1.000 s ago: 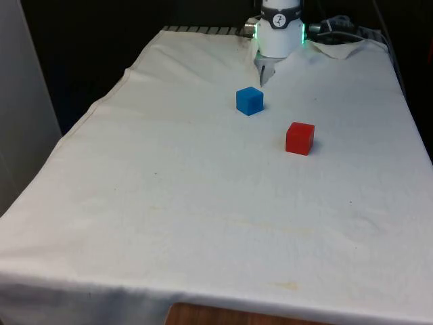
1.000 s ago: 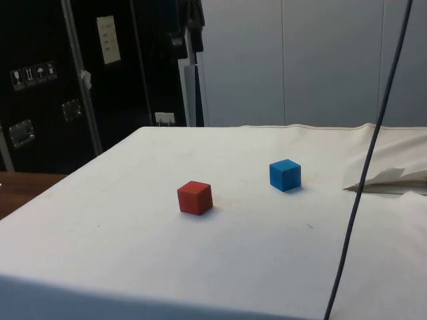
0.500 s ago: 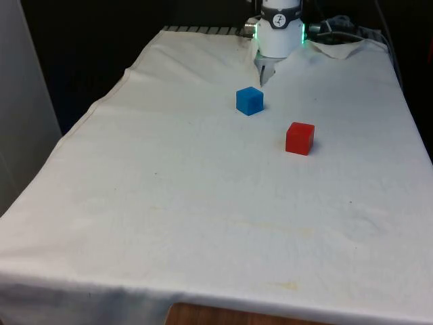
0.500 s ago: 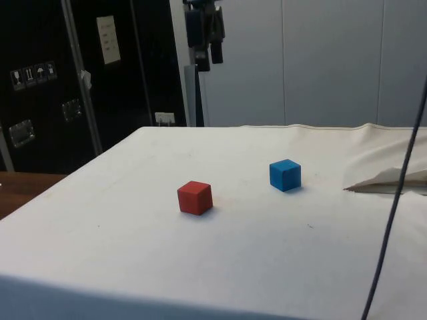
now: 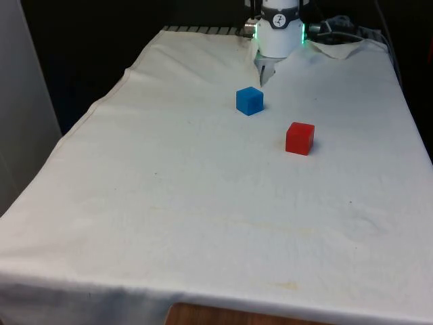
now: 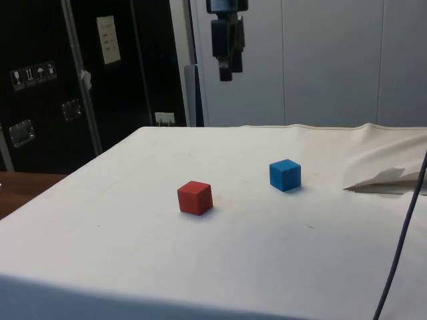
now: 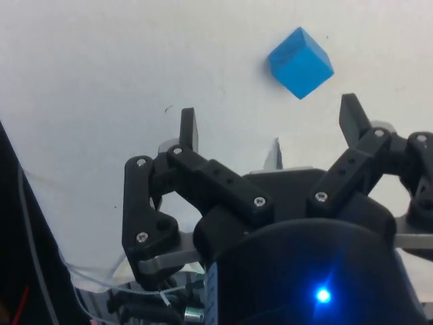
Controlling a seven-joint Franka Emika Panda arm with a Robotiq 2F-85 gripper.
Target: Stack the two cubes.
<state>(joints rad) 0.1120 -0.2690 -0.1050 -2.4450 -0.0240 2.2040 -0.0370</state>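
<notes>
A blue cube [image 5: 249,101] rests on the white cloth towards the robot's end of the table, and a red cube [image 5: 300,138] lies a little nearer the camera on the front view's right. In the side view the red cube [image 6: 195,197] and the blue cube [image 6: 285,175] stand apart on the cloth. My gripper [image 6: 226,70] hangs high above the table, well clear of both cubes. From the wrist, my gripper [image 7: 269,122] is open with nothing between its fingers, and the blue cube [image 7: 300,62] lies on the cloth far below, just beyond the fingertips.
The white cloth [image 5: 203,203] covers the whole table and is rumpled into folds [image 5: 338,47] near the robot's base. A dark cable [image 6: 400,233] hangs down at the side view's right. Dark cabinets [image 6: 67,80] stand beyond the table's edge.
In the side view my gripper has travelled rightwards and a little down, towards the space above the cubes. The hanging cable has swung right. Neither cube has moved.
</notes>
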